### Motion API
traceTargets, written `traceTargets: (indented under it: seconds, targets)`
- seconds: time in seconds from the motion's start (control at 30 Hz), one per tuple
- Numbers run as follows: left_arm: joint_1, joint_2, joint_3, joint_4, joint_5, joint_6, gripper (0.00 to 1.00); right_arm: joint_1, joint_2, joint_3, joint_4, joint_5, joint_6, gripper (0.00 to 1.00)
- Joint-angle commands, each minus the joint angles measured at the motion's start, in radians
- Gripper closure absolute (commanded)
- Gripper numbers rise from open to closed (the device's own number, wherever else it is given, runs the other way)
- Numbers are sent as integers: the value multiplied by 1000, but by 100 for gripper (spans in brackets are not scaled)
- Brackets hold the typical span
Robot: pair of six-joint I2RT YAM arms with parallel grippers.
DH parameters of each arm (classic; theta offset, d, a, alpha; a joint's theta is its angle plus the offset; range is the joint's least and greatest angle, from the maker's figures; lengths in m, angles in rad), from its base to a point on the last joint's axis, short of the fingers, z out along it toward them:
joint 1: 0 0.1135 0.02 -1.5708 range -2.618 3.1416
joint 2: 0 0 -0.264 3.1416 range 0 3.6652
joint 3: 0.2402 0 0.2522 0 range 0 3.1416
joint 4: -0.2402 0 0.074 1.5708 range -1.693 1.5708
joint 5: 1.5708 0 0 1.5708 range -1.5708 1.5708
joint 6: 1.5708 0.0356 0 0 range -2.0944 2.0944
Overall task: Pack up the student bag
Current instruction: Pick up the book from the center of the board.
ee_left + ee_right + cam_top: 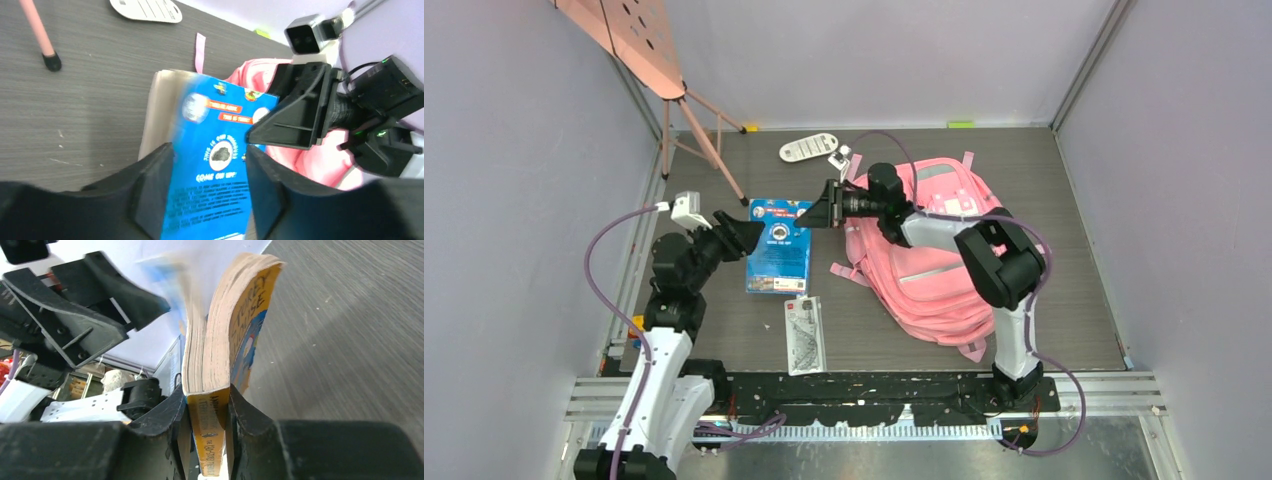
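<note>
The pink student bag (934, 265) lies flat on the table at centre right; part of it shows in the left wrist view (305, 160). A thick paperback book (779, 248) with a blue cover and a yellow spine lies left of the bag. My right gripper (812, 214) is shut on the book's spine end (212, 420), and the pages fan out ahead of it. My left gripper (749, 232) is open at the book's left side, with the blue cover (220, 150) showing between its fingers (155, 175). I cannot tell if they touch it.
A clear flat pack (805, 335) lies near the front edge below the book. A white oval tag (809, 148) lies at the back. A pink board on thin legs (694, 120) stands at the back left. Grey walls close in the table.
</note>
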Motion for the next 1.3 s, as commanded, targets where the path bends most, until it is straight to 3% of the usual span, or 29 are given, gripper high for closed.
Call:
traceTargets:
  seconds: [0.0, 0.07, 0.13, 0.27, 0.37, 0.57, 0.7, 1.0, 1.03, 1.07, 1.27]
  targets:
    - [-3, -30, 93, -51, 39, 81, 24, 5, -238, -44, 11, 52, -77, 99]
    - [-3, -32, 111, -79, 63, 115, 7, 3, -314, -67, -48, 60, -122, 99]
    - [-3, -28, 127, -81, 107, 125, 1, 2, -386, -77, -154, 55, -171, 99]
    - [-4, -27, 143, -66, 208, 101, 0, 2, -529, -94, -309, 35, -263, 99]
    - [-4, -12, 162, -19, 359, 66, 0, 3, -639, -95, -423, 30, -343, 99]
    - [-3, 65, 177, 185, 673, -150, 0, 3, -779, -71, -616, -19, -435, 99]
    - [-4, 71, 164, 296, 747, -246, 0, 4, -824, -55, -692, -39, -489, 99]
    - [-96, 117, 191, 298, 835, -264, 0, 21, -813, -22, -722, -51, -501, 99]
    - [-104, 119, 194, 299, 842, -263, 3, 22, -808, -21, -726, -45, -503, 99]
    - [-110, 117, 195, 299, 845, -261, 13, 22, -806, -16, -731, -32, -508, 99]
    - [-113, 86, 169, 303, 803, -254, 92, 21, -807, -38, -752, 76, -536, 100]
